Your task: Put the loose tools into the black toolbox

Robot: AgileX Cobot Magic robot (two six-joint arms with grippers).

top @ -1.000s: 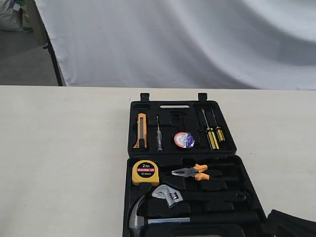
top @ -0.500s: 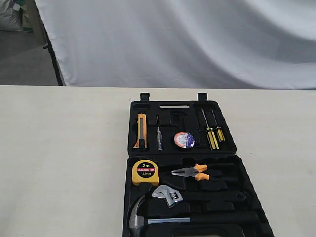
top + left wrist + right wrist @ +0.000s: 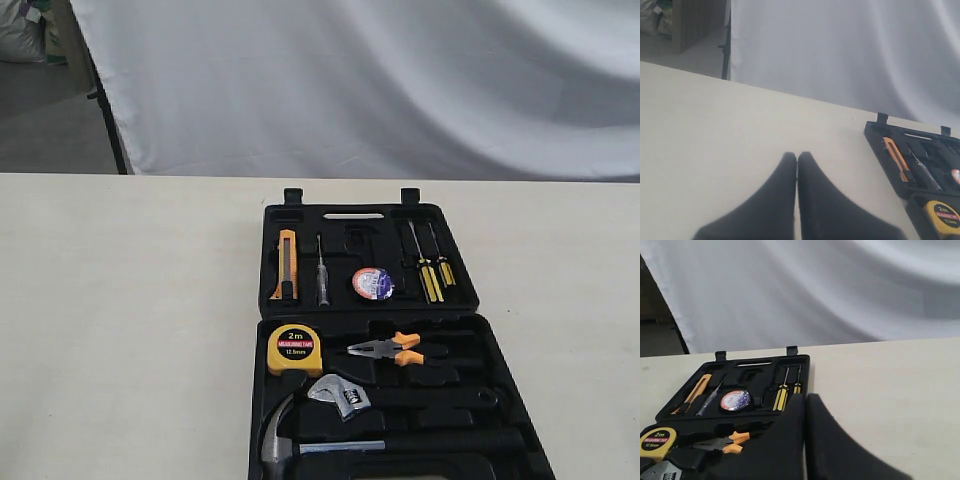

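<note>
Well, from my console the three loose tools all lay inside the black toolbox (image 3: 480,345), and I saw none of them on the desk (image 3: 130,330). The tape roll (image 3: 373,284) sat in a round recess of the half that has the handle slot. The wrench (image 3: 345,393) and the hammer (image 3: 340,447) lay in the other half, the hammer along the toolbox edge farthest from the slot and the wrench just beside it, toward the fold. Both long axes ran parallel to the fold, with the heads at the left arm's side of the toolbox and the black handles pointing to the right arm's side. The left tool (image 3: 797,157) had its fingers pressed together on nothing and hung over bare desk, clear of the toolbox. The right tool (image 3: 806,397) was likewise closed and empty, but it looked straight across the toolbox from close by, so I judged it the nearer arm. I reckoned the task was as good as done. If the hammer or wrench needed pressing home, I would have used the right tool, opened and turned to close across the handle.
</note>
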